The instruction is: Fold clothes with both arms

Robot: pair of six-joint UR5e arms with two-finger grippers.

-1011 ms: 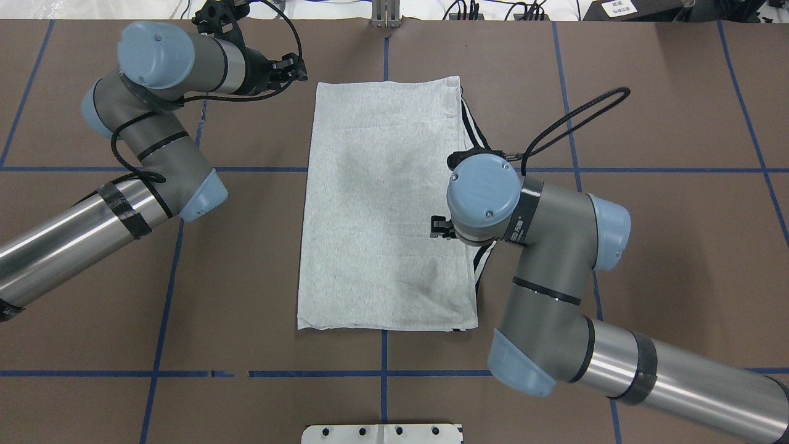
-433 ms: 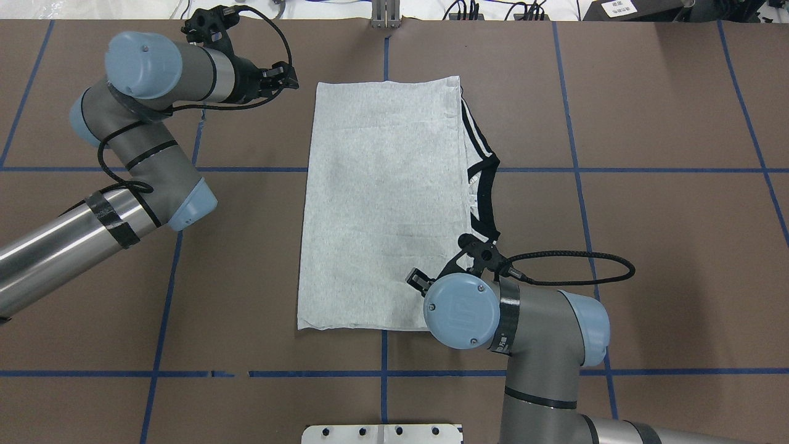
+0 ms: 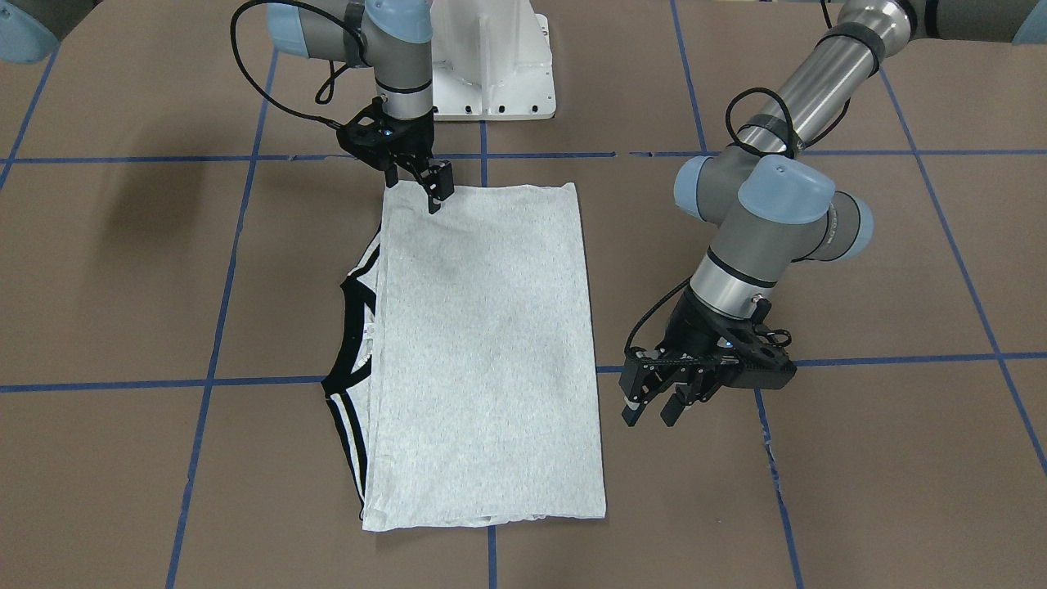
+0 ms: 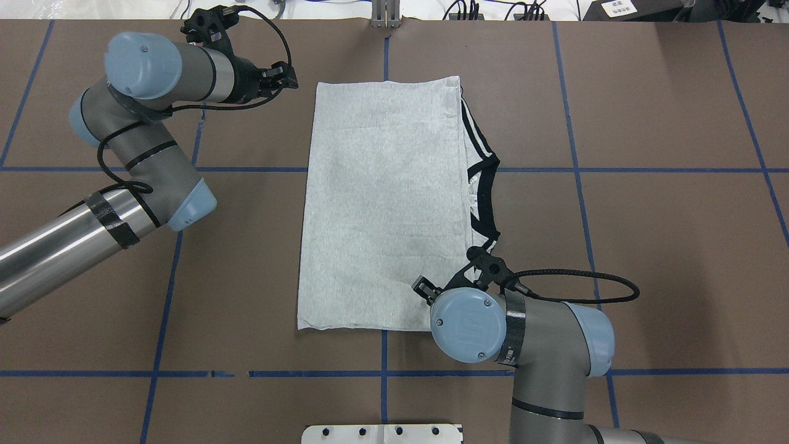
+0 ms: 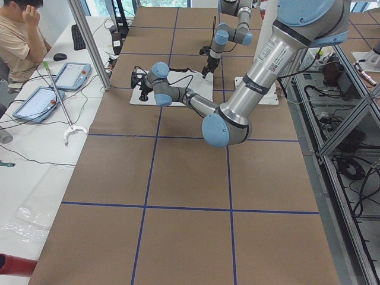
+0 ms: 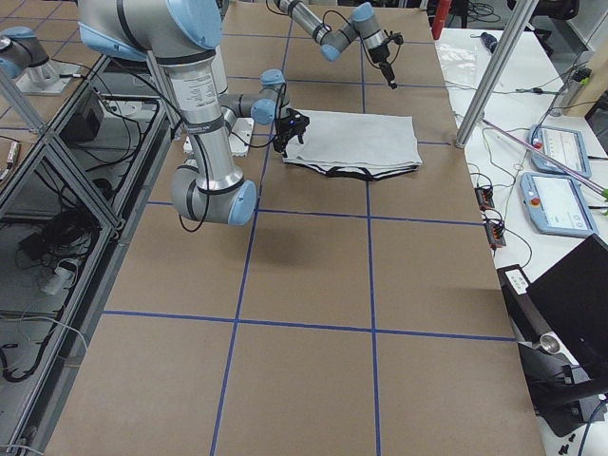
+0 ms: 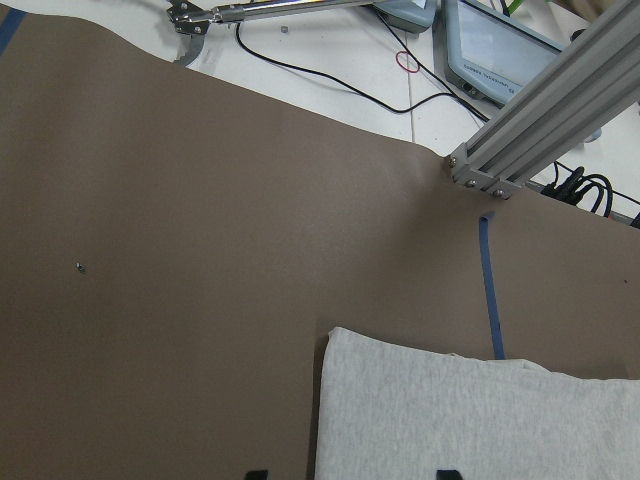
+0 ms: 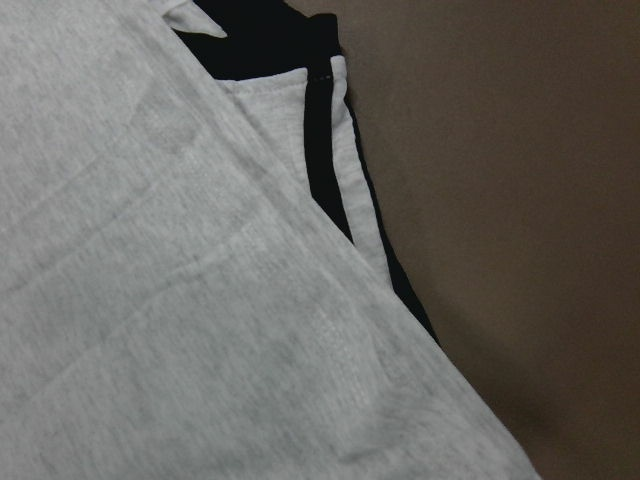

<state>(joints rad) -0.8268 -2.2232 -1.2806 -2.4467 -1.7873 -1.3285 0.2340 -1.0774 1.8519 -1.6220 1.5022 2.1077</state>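
The grey T-shirt is lying flat in the middle of the brown table. It is folded into a long, neat shape. No picture on it is showing, only plain grey cloth. Its black striped collar is poking out from under the fold, along the edge on the robot's right. Blue tape lines are running across the table, and some are passing under the shirt.

The left gripper is hanging just beside the far corner of the shirt on the robot's left. It is not touching the cloth. Its two fingers are standing wide apart, and it is holding nothing. In the left wrist view the shirt corner is showing at the bottom, with brown table all around it.

The right gripper is pointing down over the near edge of the shirt, close to the corner on the robot's right. Its fingers are looking spread apart too, and no cloth is lifting up in them. I cannot tell if the tips are touching the shirt. The right wrist view is looking very closely at grey cloth and the black stripes.

The white pedestal is standing at the robot's side of the table.
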